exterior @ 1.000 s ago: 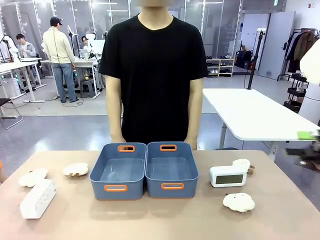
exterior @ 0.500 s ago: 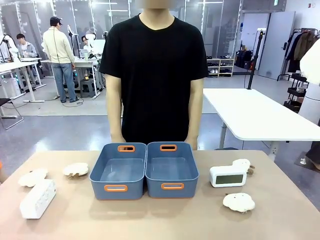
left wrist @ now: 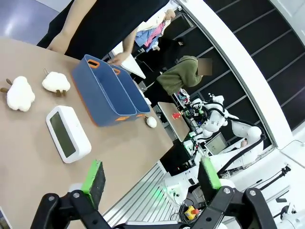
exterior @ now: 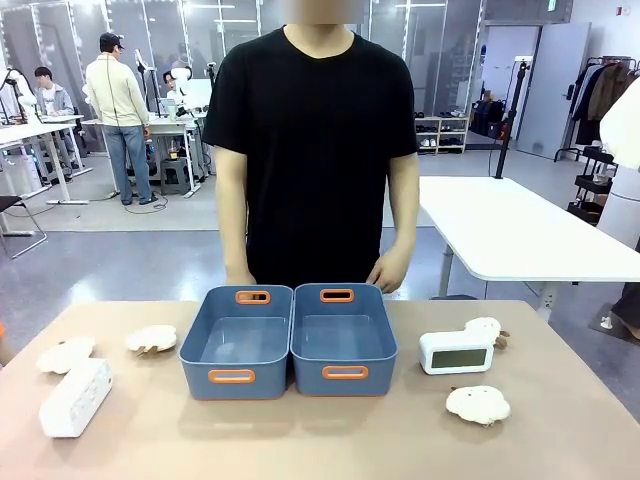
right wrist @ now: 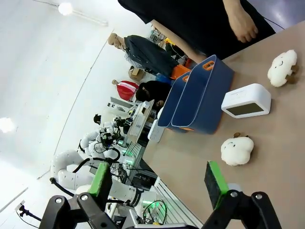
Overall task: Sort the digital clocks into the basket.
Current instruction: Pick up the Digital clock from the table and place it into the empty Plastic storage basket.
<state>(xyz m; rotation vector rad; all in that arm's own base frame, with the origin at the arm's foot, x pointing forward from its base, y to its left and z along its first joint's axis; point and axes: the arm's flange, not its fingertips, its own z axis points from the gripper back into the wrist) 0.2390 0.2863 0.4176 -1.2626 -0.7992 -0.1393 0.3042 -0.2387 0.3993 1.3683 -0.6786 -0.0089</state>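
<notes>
Two blue-grey baskets stand side by side mid-table, a left one (exterior: pixel 270 380) and a right one (exterior: pixel 312 378), both with nothing in them. One white digital clock (exterior: pixel 456 352) stands right of them, display facing me. Another digital clock (exterior: pixel 75 398) lies at the near left. In the left wrist view my left gripper (left wrist: pixel 151 175) hangs open above the table edge, the left clock (left wrist: pixel 68 133) ahead of it and the baskets (left wrist: pixel 102 98) beyond. My right gripper (right wrist: pixel 157 181) is open too, well back from the right clock (right wrist: pixel 246 100) and the baskets (right wrist: pixel 205 102).
Fluffy cream cloud toys lie around: two at the left (exterior: pixel 66 354) (exterior: pixel 151 339), two at the right (exterior: pixel 484 329) (exterior: pixel 477 404). A person in a black shirt stands at the far edge, one hand (exterior: pixel 388 272) just behind the right basket.
A blurred green pad at the front view's right edge has gone out of the picture. The person's hand on the right has come forward to the far rim of the right basket.
</notes>
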